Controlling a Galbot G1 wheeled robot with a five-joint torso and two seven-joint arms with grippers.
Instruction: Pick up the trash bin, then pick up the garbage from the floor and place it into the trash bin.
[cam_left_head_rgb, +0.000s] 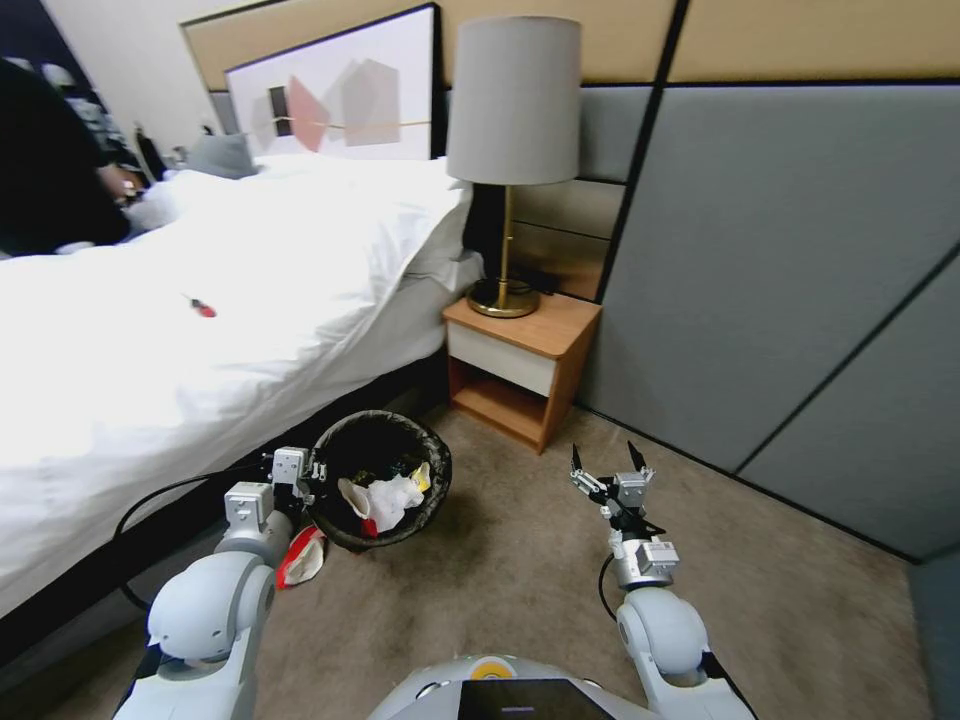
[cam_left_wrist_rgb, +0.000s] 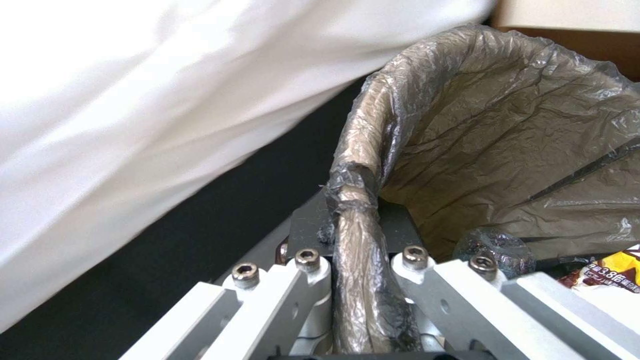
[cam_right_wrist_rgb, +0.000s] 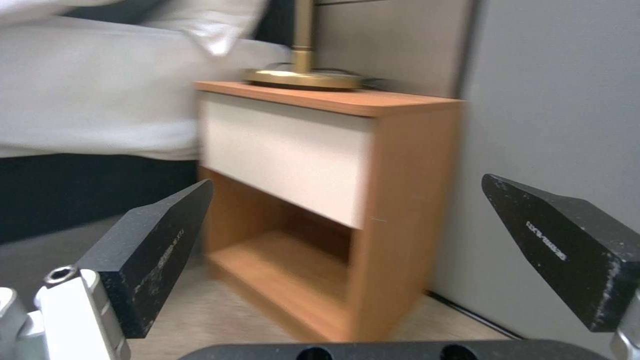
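The trash bin (cam_left_head_rgb: 432, 447), lined with a dark bag, hangs beside the bed. My left gripper (cam_left_head_rgb: 316, 472) is shut on its near rim. In the left wrist view the left gripper (cam_left_wrist_rgb: 353, 235) pinches the crinkled liner rim (cam_left_wrist_rgb: 357, 175) between its jaws. Garbage lies inside the bin: white tissue (cam_left_head_rgb: 392, 497), a yellow wrapper (cam_left_head_rgb: 424, 478) and a silvery wad (cam_left_wrist_rgb: 495, 246). A red-and-white snack packet (cam_left_head_rgb: 301, 556) lies on the carpet just under my left wrist. My right gripper (cam_left_head_rgb: 609, 461) hovers open and empty over the carpet, facing the nightstand (cam_right_wrist_rgb: 320, 165).
The white bed (cam_left_head_rgb: 200, 330) runs along the left, with a small red item (cam_left_head_rgb: 203, 309) on the sheet. A wooden nightstand (cam_left_head_rgb: 520, 365) with a lamp (cam_left_head_rgb: 510, 150) stands ahead. A grey wall panel (cam_left_head_rgb: 790, 280) closes the right. Open carpet (cam_left_head_rgb: 500, 580) lies between my arms.
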